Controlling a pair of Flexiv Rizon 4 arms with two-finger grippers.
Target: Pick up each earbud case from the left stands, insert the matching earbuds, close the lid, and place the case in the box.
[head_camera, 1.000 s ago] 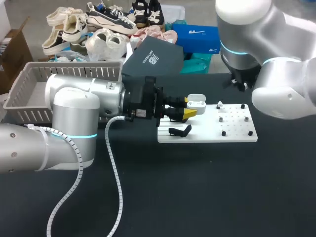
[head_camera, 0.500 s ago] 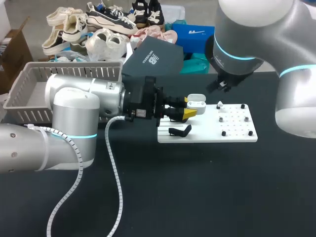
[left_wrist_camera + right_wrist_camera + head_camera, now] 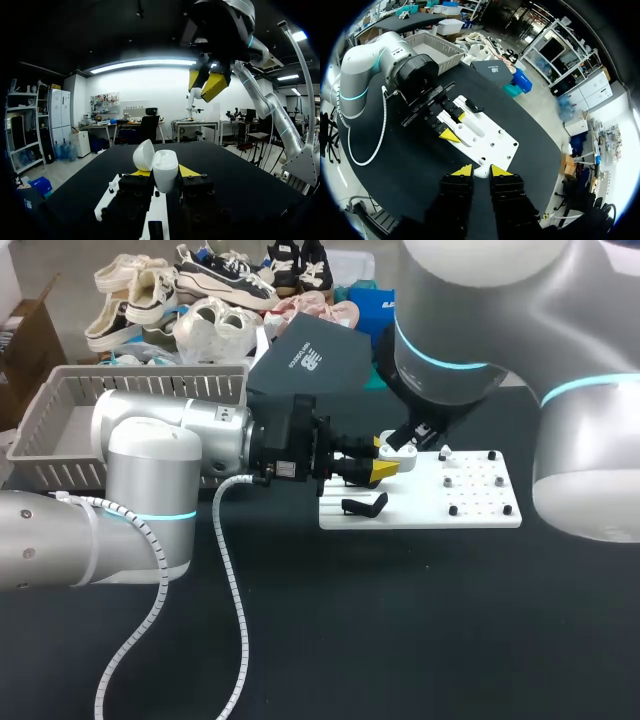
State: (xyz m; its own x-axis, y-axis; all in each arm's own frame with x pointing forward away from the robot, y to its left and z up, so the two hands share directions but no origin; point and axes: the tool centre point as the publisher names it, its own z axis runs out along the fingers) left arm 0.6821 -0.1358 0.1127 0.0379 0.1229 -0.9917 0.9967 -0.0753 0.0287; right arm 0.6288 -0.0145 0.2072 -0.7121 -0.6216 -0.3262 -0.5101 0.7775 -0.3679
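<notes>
The dark, matte table [image 3: 420,640] lies under what looks like even overhead light.

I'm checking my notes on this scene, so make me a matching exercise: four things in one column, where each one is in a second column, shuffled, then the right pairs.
Things:
1. earbud case
2. right gripper
3. grey basket
4. black stand

Places:
A. on the white board
B. farthest left in the head view
C. held in the left gripper, lid open
D. hanging above the case

Pairs: 1-C, 2-D, 3-B, 4-A
</notes>
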